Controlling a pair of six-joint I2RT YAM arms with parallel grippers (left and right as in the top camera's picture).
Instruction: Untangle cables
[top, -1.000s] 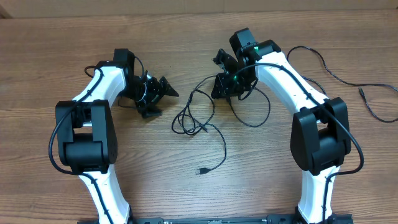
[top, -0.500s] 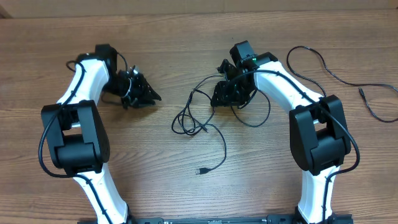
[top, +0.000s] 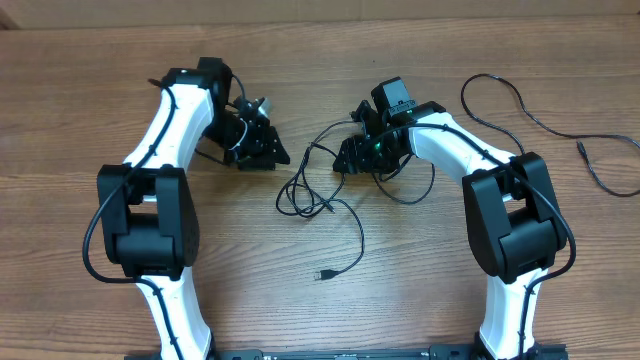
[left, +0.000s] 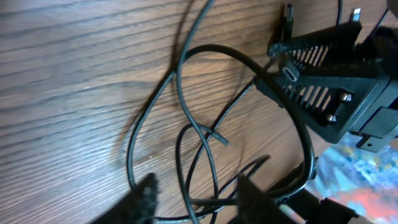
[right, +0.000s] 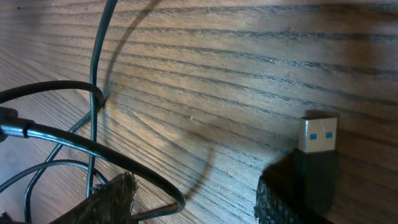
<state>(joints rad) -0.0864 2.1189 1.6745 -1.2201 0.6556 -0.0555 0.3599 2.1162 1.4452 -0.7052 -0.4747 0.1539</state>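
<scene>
Left gripper (top: 268, 152) is hanging low over the wooden table (top: 60, 130) with its fingers (left: 142, 200) standing apart and gripping nothing. The right gripper (top: 348, 158) is facing it from the far side of the tangle, its own fingers (right: 111, 198) also spread wide. Between the two, the cables (left: 214, 48) are lying as loose, overlapping black loops on the wood. Just ahead of the left gripper's fingertips the loops are crossing one another, and one strand is running through the gap between the right gripper's fingers without being pinched. A long tail of the tangle is trailing away from both grippers toward the robot's base, ending in a small plug (top: 322, 273). A separate strand (top: 520, 100) is lying well apart, out beyond the right arm's outer side. A blue-tongued USB plug (right: 317, 134) is lying against the finger at the right of the right wrist view, pointing forward past its tip.
</scene>
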